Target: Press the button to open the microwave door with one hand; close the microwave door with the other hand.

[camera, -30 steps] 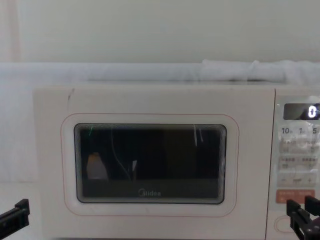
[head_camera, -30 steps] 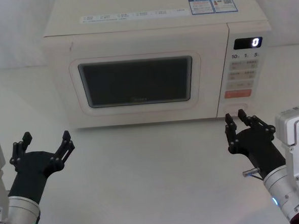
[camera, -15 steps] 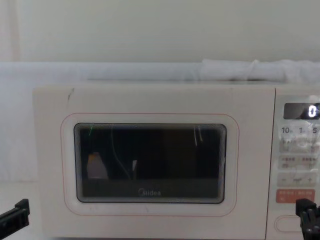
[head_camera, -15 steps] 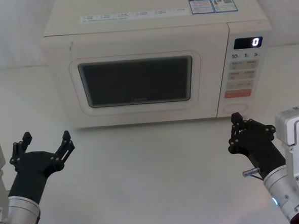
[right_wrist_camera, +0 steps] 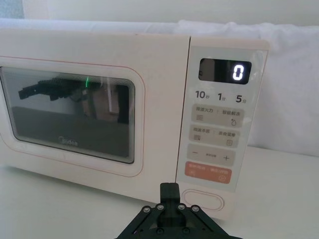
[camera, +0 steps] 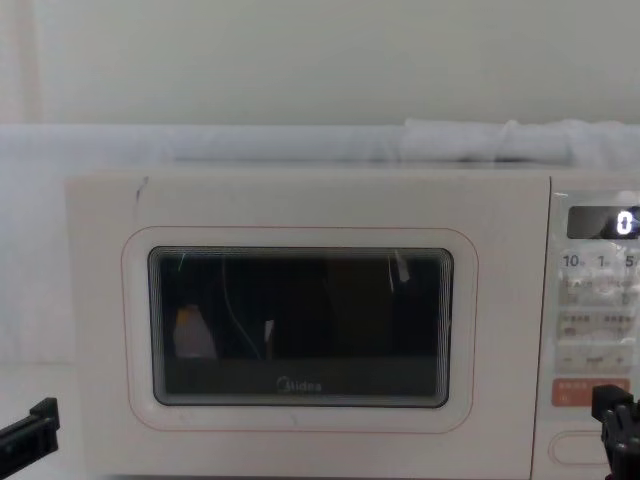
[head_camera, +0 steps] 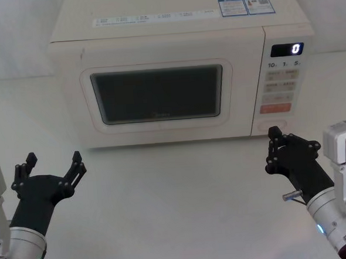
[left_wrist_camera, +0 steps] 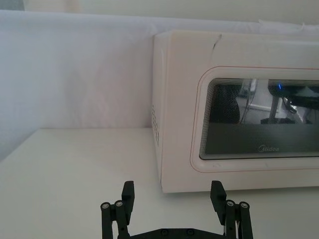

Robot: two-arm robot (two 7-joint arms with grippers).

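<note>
The button (head_camera: pixel 275 125) sits just beyond the closed right gripper (head_camera: pixel 272 148)

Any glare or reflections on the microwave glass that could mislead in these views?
Right wrist view: the microwave door window mirrors a dark arm shape and a green light. Left wrist view: the glass shows room reflections and a blue dot. Chest view: thin bright streaks cross the window. Head view: the glass looks evenly dark.

Door: the microwave door (head_camera: pixel 157 95) sat flush, closed.
Button: the button (head_camera: pixel 276 124) lay just beyond the right gripper (head_camera: pixel 272 149), whose fingers were together.
Left gripper (head_camera: pixel 52 166): spread, well apart.
</note>
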